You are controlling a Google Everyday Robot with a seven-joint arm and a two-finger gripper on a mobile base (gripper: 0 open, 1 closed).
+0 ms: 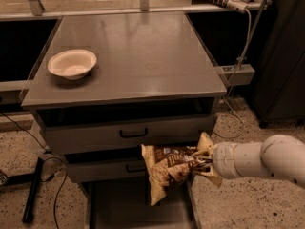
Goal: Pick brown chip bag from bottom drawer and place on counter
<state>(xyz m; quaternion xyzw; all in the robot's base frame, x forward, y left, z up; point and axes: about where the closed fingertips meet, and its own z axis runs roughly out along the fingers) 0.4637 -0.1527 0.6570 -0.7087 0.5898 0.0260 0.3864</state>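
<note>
The brown chip bag [170,170] hangs crumpled in the air in front of the middle drawer, above the open bottom drawer [138,205]. My gripper [204,164] comes in from the right on a white arm and is shut on the bag's right end. The grey counter [138,56] lies above and behind, at the top of the cabinet.
A white bowl [72,63] sits on the counter's left side. Two grey drawers with black handles [133,133] are closed below the counter. A power strip and cable [237,70] hang at the cabinet's right. A black stand [32,190] and wires lie on the floor at left.
</note>
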